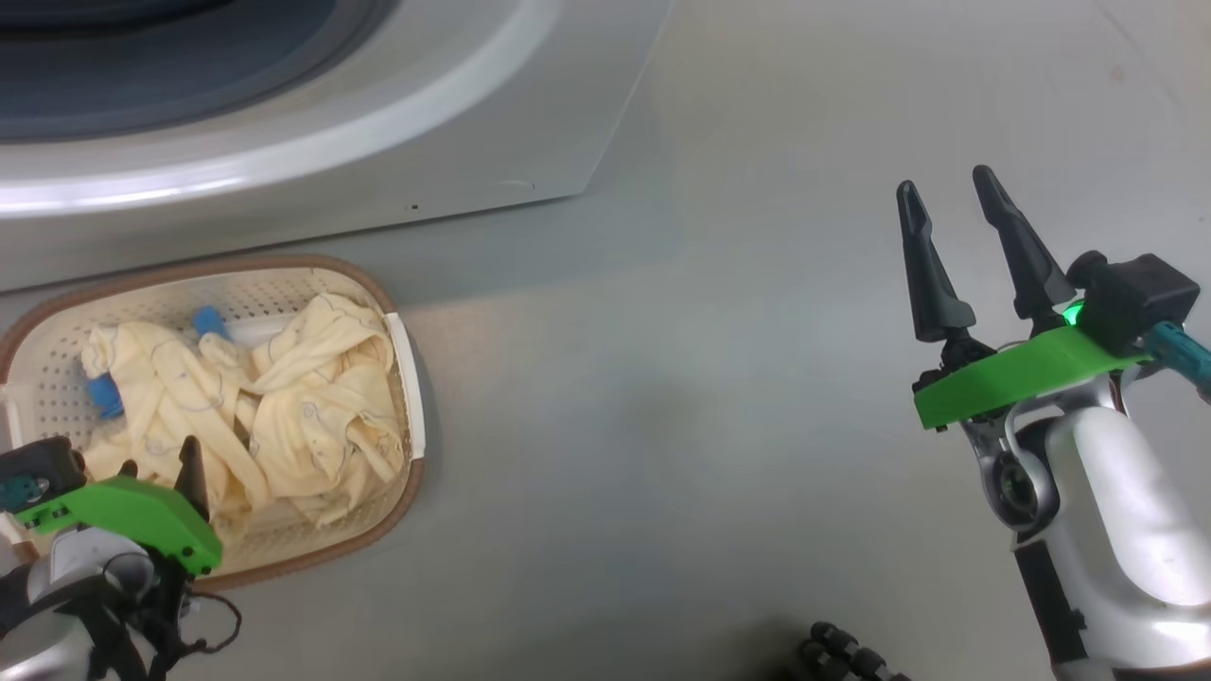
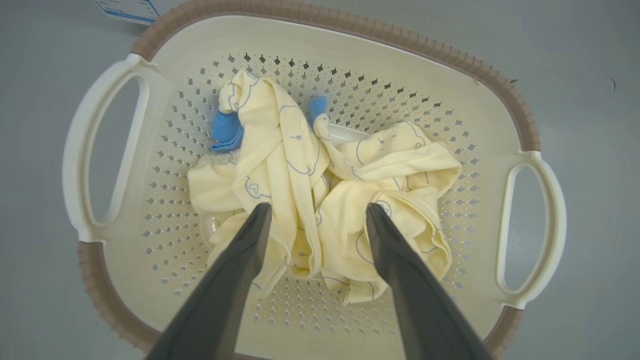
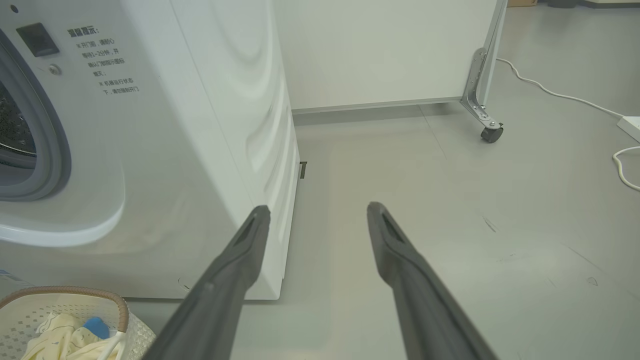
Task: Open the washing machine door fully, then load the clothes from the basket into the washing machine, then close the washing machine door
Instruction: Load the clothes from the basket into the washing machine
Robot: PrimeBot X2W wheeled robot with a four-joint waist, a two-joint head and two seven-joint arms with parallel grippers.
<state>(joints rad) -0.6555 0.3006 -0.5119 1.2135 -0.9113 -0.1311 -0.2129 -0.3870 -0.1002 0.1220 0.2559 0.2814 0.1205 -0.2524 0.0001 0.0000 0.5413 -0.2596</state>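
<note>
The cream basket [image 1: 284, 261] stands on the floor at the lower left, just in front of the white washing machine [image 1: 378, 142]. Pale yellow clothes [image 1: 312, 397] with blue trim lie bunched inside it. My left gripper [image 1: 159, 459] hangs over the basket's near end, open. In the left wrist view its fingers straddle the clothes [image 2: 285, 150] inside the basket [image 2: 400, 75], left gripper [image 2: 317, 210] not closed on them. My right gripper [image 1: 946, 180] is open over bare floor far to the right. The right wrist view shows the washing machine [image 3: 175, 150] with its grey seal uncovered. The washing machine door is out of view.
Beside the machine stands a white panel on a caster [image 3: 490, 132]. A white cable [image 3: 550, 92] runs across the floor to a power strip [image 3: 631, 125]. Grey floor stretches between basket [image 3: 120, 305] and right gripper [image 3: 317, 210].
</note>
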